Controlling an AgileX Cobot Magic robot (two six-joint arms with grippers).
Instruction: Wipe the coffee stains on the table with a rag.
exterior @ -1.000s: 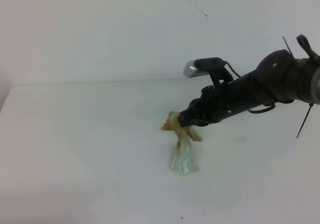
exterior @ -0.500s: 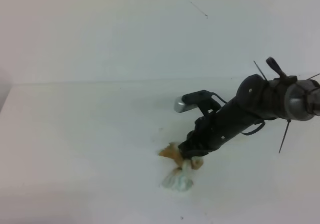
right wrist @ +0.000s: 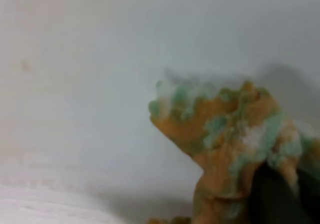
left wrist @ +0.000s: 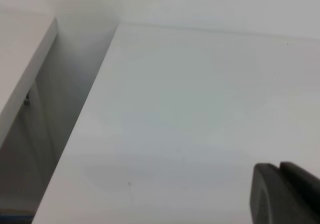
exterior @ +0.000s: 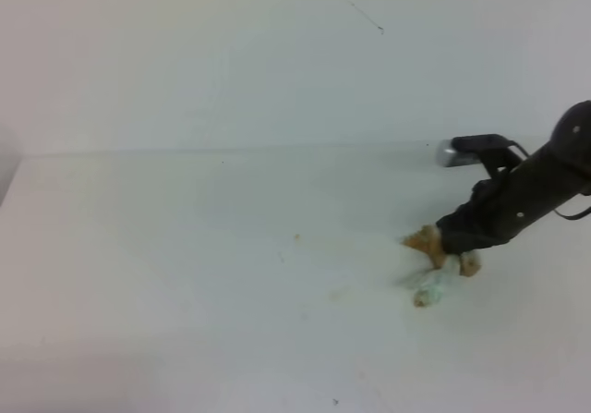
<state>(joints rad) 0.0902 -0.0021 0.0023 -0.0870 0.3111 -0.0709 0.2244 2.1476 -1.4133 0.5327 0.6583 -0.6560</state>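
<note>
My right gripper (exterior: 451, 245) is shut on the rag (exterior: 432, 267) and presses it onto the white table (exterior: 138, 247) at the right. The rag's tan part (exterior: 424, 241) sticks out to the left of the fingers, and its pale green-white part (exterior: 431, 289) trails toward the front. The right wrist view shows the rag (right wrist: 225, 134) close up, tan with green patches, with a dark fingertip (right wrist: 274, 196) on it. No orange-brown coffee stains show; only a faint pale smear (exterior: 339, 292) lies mid-table. A dark finger (left wrist: 282, 194) of my left gripper shows over bare table (left wrist: 200, 108).
A tiny yellowish speck (exterior: 297, 237) lies left of the smear. The white wall (exterior: 231, 53) with a thin dark scratch (exterior: 366, 17) rises behind the table's far edge. In the left wrist view the table's left edge (left wrist: 85, 119) drops into a gap beside another white surface (left wrist: 20, 78).
My right gripper has dragged the rag first toward the front and then well to the right, from mid-table to the right side. The arm has drawn back to the right with it.
</note>
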